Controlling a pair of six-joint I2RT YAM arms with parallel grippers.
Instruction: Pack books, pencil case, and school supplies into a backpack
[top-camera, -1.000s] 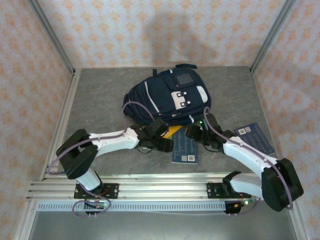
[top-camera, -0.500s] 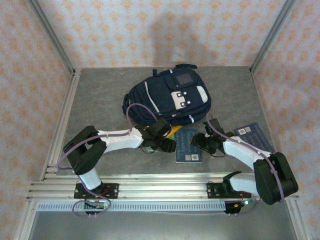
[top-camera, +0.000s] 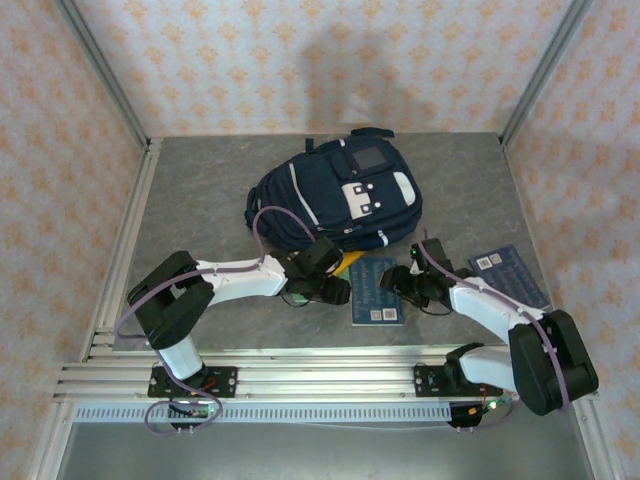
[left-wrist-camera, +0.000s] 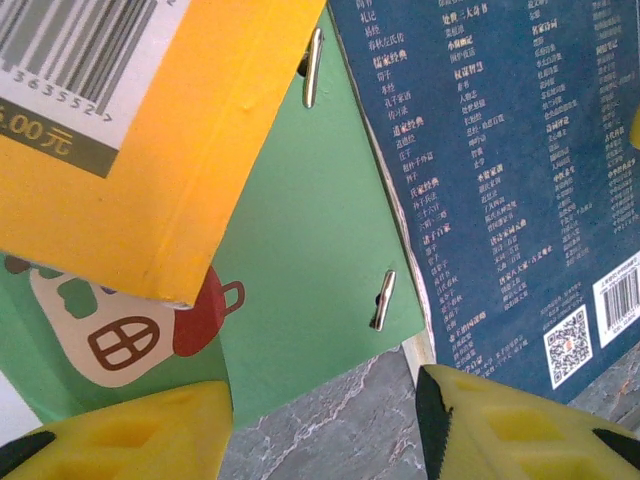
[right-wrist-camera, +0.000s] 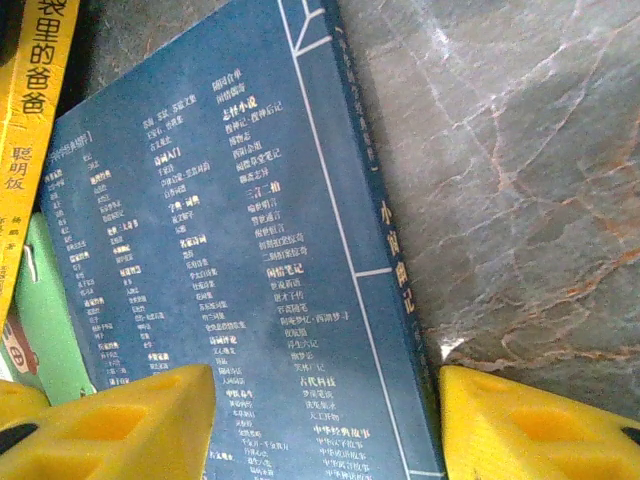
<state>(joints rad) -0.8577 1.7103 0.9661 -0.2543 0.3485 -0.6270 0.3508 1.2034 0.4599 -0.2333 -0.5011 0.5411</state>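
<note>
Top external view: the backpack (top-camera: 330, 195) lies flat toward the far middle of the surface (top-camera: 200, 190), front pocket facing up. From here I cannot tell whether its main opening is unzipped or what is inside. The books are all outside it, on the surface just in front of its near edge.

My left claw (top-camera: 338, 292) hangs low over that pile, and my right claw (top-camera: 397, 283) is at the right-hand edge of the dark blue book (top-camera: 378, 290). A second blue book (top-camera: 510, 275) lies apart, near my right arm.

On the left wrist view my left claw (left-wrist-camera: 325, 420) is spread wide and holds nothing. Between its yellow tips I see the green book (left-wrist-camera: 310, 260) and a strip of bare surface. The yellow book (left-wrist-camera: 150, 150) lies on top of the green one, and the dark blue book runs along the green one's stapled edge.

On the right wrist view my right claw (right-wrist-camera: 325, 420) is also spread and empty, one tip over the dark blue book's cover, the other past its edge.
</note>
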